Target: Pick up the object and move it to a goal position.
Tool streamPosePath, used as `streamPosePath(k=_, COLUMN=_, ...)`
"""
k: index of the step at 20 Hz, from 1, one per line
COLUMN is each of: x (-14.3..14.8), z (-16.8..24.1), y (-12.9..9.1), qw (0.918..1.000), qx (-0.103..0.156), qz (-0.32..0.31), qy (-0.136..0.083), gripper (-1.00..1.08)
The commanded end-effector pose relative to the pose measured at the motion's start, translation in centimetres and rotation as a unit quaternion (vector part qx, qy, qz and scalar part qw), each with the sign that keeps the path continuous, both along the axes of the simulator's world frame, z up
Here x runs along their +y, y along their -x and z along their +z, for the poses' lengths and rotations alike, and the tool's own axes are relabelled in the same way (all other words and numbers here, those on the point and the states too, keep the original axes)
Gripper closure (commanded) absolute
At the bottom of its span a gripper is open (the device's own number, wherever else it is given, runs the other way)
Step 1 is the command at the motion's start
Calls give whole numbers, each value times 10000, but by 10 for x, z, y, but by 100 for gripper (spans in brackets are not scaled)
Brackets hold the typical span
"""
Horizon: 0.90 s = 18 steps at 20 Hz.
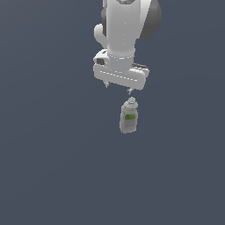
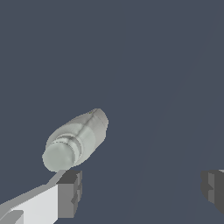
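A: Item 1, bottle (image 1: 128,117)?
B: Pale grey-white, green-and-white label, capped neck toward the arm. On the dark grey surface (image 1: 52,167), at 6 o'clock from the hand in the exterior view.
A: Item 2, gripper (image 1: 117,88)?
B: Spread wide, holding nothing. In the wrist view the bottle (image 2: 76,140) sits just beside 1 finger pad (image 2: 70,193), cap end nearest, outside the gap.
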State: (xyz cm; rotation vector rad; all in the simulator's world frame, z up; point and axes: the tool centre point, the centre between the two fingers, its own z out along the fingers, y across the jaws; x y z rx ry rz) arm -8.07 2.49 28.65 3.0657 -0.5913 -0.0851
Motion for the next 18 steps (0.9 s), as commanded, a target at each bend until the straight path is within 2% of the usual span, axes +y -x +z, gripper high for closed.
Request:
streamPosePath(k=1, x=3, z=0, y=-2, qw=9996, qx=-19, qz=-293, qy=16, gripper=-92)
streamPosePath(k=9, x=14, z=-1, y=-6, qw=9927, qx=-77, qz=-1206, qy=59, gripper=-92)
streamPosePath(k=18, x=27, z=-3, y=-11, qw=9749, qx=-138, qz=-2221, qy=93, gripper=-92)
